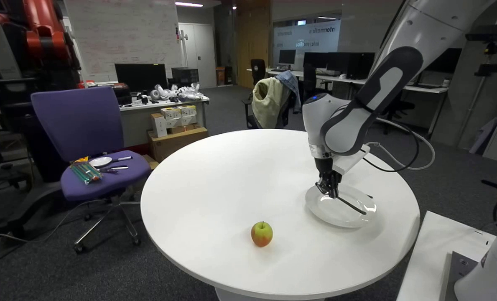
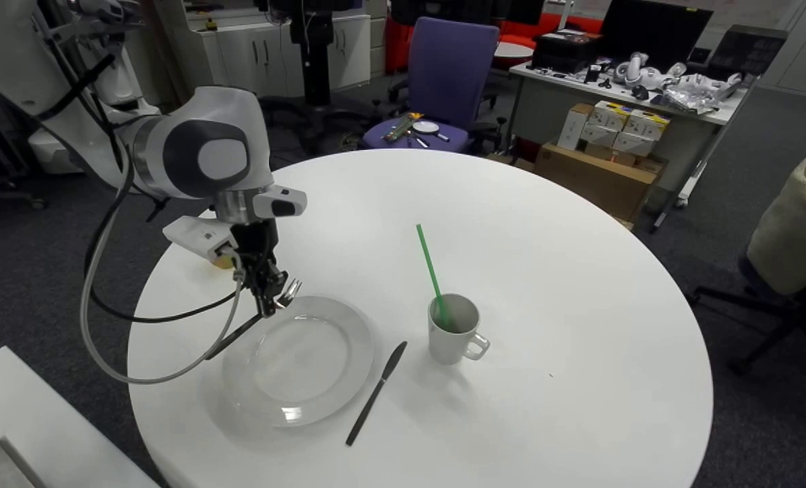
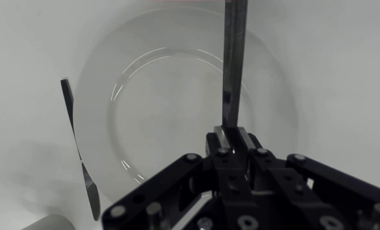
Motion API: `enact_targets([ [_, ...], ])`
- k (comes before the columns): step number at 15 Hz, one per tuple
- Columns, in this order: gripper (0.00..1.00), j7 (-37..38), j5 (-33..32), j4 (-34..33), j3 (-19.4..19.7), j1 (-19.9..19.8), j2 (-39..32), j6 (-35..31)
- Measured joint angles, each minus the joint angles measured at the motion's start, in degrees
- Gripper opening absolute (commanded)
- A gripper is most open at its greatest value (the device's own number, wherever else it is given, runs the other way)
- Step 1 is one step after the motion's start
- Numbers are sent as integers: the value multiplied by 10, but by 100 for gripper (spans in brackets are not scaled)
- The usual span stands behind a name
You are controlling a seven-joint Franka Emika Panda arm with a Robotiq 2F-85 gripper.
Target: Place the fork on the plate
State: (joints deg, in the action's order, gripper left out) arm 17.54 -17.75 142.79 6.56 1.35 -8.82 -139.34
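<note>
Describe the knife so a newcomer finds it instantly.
On the round white table, find the plate and the mug with a green straw. The dark knife lies between them, close beside the plate. Unlike the fork held in the jaws, it rests on the table and ends in a solid blade.

On the round table (image 2: 579, 285), a green straw (image 2: 430, 268) is leaning inside a mug (image 2: 447, 346), a knife (image 2: 376, 393) is lying near the mug, and an apple (image 1: 261, 234) is resting upright.
</note>
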Motion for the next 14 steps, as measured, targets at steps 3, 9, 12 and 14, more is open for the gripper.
enact_targets([
  [3, 3, -22, -46, 4, 11, -11, 0, -3],
  [9, 3, -36, -102, 8, 28, -32, -1, -48],
  [12, 3, -36, -102, 10, 28, -34, -11, -78],
  [14, 3, -36, -102, 10, 28, -34, -21, -89],
])
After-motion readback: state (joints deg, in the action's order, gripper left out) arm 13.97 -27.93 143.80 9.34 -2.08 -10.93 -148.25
